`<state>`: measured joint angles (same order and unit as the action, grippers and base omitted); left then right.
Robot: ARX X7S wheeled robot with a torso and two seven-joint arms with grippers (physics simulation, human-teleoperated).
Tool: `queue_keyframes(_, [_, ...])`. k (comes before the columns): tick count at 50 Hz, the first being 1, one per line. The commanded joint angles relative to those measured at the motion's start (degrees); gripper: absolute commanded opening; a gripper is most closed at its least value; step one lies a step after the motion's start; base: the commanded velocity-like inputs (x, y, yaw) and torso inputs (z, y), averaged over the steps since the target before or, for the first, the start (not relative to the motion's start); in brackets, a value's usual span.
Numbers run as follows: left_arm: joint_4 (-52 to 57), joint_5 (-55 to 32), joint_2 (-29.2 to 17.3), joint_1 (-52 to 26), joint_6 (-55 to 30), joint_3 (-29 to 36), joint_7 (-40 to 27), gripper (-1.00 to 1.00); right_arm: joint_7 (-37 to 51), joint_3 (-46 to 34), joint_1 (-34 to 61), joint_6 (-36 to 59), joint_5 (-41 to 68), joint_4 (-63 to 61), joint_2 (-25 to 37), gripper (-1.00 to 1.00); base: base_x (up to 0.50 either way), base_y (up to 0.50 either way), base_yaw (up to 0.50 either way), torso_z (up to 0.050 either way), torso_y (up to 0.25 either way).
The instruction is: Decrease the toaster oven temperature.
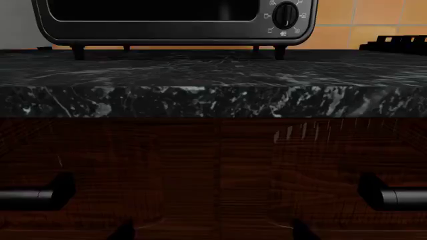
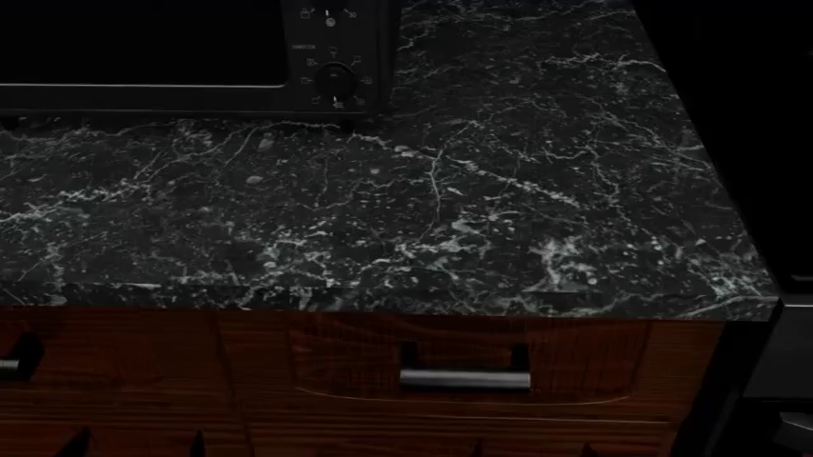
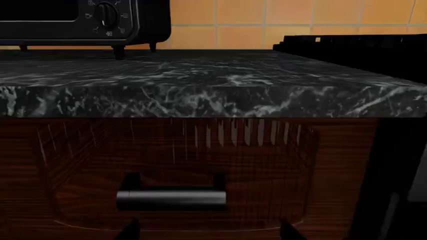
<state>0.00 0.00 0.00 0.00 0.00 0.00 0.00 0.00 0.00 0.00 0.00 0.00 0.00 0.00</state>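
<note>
Two arms: both low, at cabinet-front level, below the countertop (image 2: 508, 209) edge — neither near the target.
Toaster oven (image 2: 190, 57): upper left of head view, at back of counter, on short feet; only lower right part of the body in frame.
Knobs: lower knob (image 2: 335, 78) plain in head view, a second knob (image 2: 329, 17) cut by top edge. Markings too small to read — cannot tell which sets temp.
Left gripper (image 1: 210, 232): only dark tips at bottom edge of left wrist view; tips stand apart, so jaws read as parted.
Right gripper (image 3: 208, 231): same showing at bottom edge of right wrist view; tips apart, nothing between them.
Key relation: oven lies up and beyond both grippers, across the counter. In left wrist view the knob (image 1: 287, 15) is upper right; in right wrist view the knob (image 3: 108, 15) is upper left.
Nearer arm: oven fills more of left wrist view — judged left, not certain.
Drawer handle (image 3: 171, 198): just ahead of right gripper, not touched.
Stage: approach not begun, by my reading.
</note>
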Motion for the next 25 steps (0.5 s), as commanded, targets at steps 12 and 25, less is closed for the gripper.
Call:
queue_keyframes(12, [-1.11, -2.61, -2.55, 0.08, 0.85, 3.56, -2.82, 1.0, 4.03, -3.21, 0.53, -0.32, 2.67, 1.57, 2.5, 1.0, 0.0, 0.0, 0.0, 0.0, 0.0])
queue_keyframes(25, [27.38, -1.92, -6.88, -7.95, -15.48, 1.44, -6.61, 1.0, 7.3, -5.64, 5.41, 20.13, -3.01, -28.68, 6.25, 1.0, 0.0, 0.0, 0.0, 0.0, 0.0])
